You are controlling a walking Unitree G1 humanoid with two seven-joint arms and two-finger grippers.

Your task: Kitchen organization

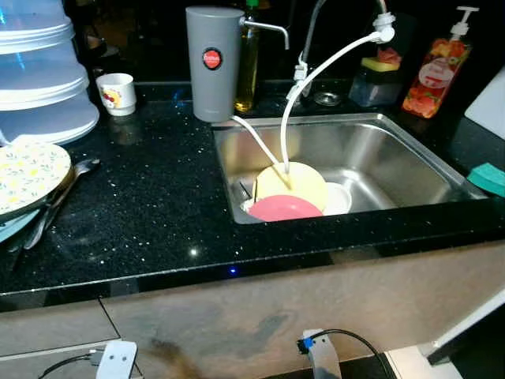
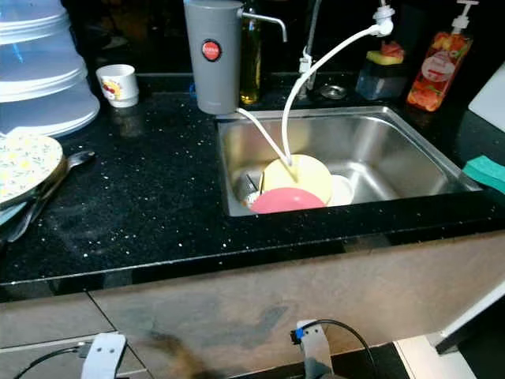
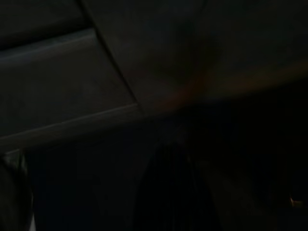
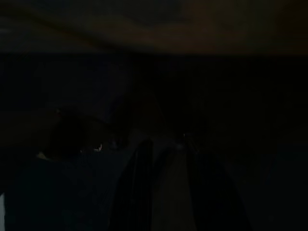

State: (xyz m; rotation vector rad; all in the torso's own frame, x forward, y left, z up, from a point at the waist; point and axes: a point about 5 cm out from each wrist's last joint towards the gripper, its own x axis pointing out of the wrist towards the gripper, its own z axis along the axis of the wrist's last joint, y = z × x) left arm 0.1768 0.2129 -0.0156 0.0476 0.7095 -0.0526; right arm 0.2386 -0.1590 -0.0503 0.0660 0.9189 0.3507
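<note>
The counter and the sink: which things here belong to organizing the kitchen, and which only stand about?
Likely for the job:
- pink plate, yellow plate and white bowl, lying in the sink
- floral plate and utensils on the counter
- small cup

Likely just about:
- grey water filter
- soap bottle
- sponge holder
- green cloth

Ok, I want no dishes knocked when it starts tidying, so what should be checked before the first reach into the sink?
1. Pink plate on top of the stack in the steel sink: ok.
2. Two white hoses hang onto the yellow plate: not ok.
3. Floral plate sits back from the black counter's front edge: ok.
4. Left gripper and right gripper, wrist views too dark: cannot tell.
5. Grey water-filter canister stands upright at the sink's back corner: ok.
</note>
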